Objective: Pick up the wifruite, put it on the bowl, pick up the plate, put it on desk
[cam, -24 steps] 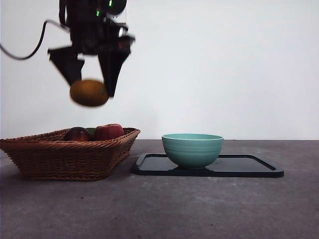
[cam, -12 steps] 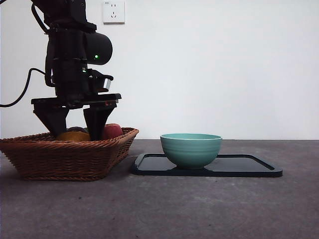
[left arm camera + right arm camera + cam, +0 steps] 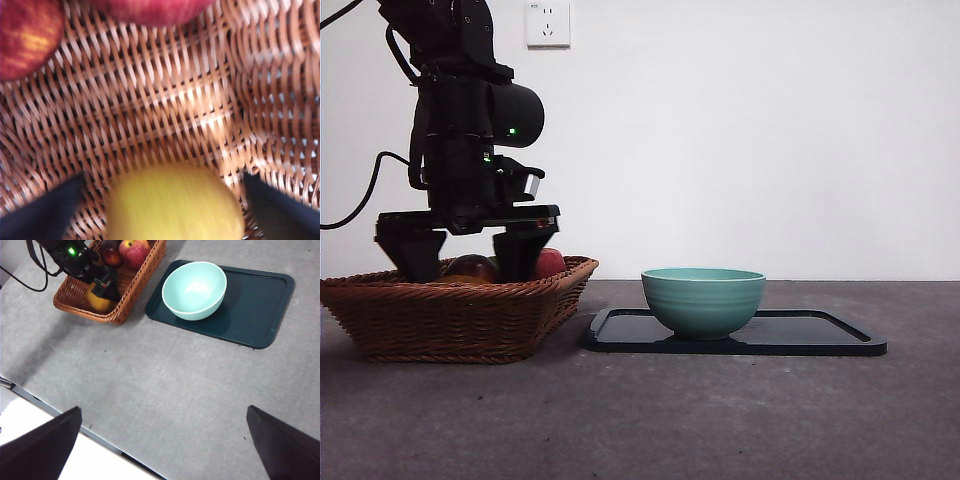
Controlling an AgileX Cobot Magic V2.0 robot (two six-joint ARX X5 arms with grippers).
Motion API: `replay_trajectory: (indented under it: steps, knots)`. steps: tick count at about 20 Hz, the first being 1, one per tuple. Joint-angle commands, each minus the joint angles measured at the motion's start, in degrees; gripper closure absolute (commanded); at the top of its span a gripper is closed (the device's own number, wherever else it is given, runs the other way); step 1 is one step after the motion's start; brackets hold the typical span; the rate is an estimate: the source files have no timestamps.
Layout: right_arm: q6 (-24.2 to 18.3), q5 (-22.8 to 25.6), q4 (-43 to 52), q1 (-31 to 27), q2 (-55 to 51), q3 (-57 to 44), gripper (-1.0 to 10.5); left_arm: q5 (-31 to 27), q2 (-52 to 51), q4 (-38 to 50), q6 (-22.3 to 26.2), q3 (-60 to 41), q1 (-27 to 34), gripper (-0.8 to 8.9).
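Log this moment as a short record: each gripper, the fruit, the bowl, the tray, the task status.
left gripper: down in the basket, jaws open either side of the wifruite, not shut on it
right gripper: open, empty, high above the desk
wifruite: lying on the basket floor
other fruit: red apple and dark fruit at the basket's other end
bowl: empty, upright on the tray
tray: flat on the desk, beside the basket
status: wifruite not in the bowl

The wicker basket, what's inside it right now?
The wicker basket holds a red apple, a dark purple-red fruit and the wifruite between the left hand's open jaws. Anything beneath them is hidden.
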Motion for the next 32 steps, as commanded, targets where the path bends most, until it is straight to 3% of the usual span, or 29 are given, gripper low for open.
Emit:
replay_trajectory:
  steps: [1,4,7,10,13,15,22,25,32]
  knots:
    - [0.61,-0.17,0.33,0.33,0.35,0.48,3.8,-0.15,1.55,-0.76,-0.55,2.84,-0.20,1.56]
    - [0.57,-0.13,0.92,0.31,0.37,0.48,3.8,-0.11,-0.50,-5.55,-0.15,7.34,-0.15,1.58]
    - [1.40,-0.15,1.27,0.31,1.18,0.48,3.8,0.74,-10.23,-7.52,-0.15,7.65,-0.61,1.58]
    - [3.58,-0.85,1.70,0.31,5.35,0.48,3.8,7.98,-23.91,-9.57,0.20,7.63,-2.05,1.58]
    - [5.29,-6.08,7.37,0.31,14.40,0.50,3.8,14.58,-36.00,-12.07,2.49,7.43,-4.81,1.58]
    - [5.01,-6.19,9.60,0.31,22.47,1.16,3.8,16.68,-43.01,-12.41,2.99,5.86,-6.56,1.58]
    - [2.10,-5.66,17.75,-0.52,48.59,9.64,3.8,16.72,-57.99,-9.05,3.30,-10.64,-7.78,1.58]
    - [0.79,-2.86,17.86,-1.44,58.14,16.52,3.8,16.72,-62.03,-8.04,3.02,-16.87,-7.78,1.58]
    - [-1.75,2.56,14.62,-3.96,75.21,30.51,3.8,16.72,-67.78,-8.13,2.40,-20.79,-7.78,1.58]
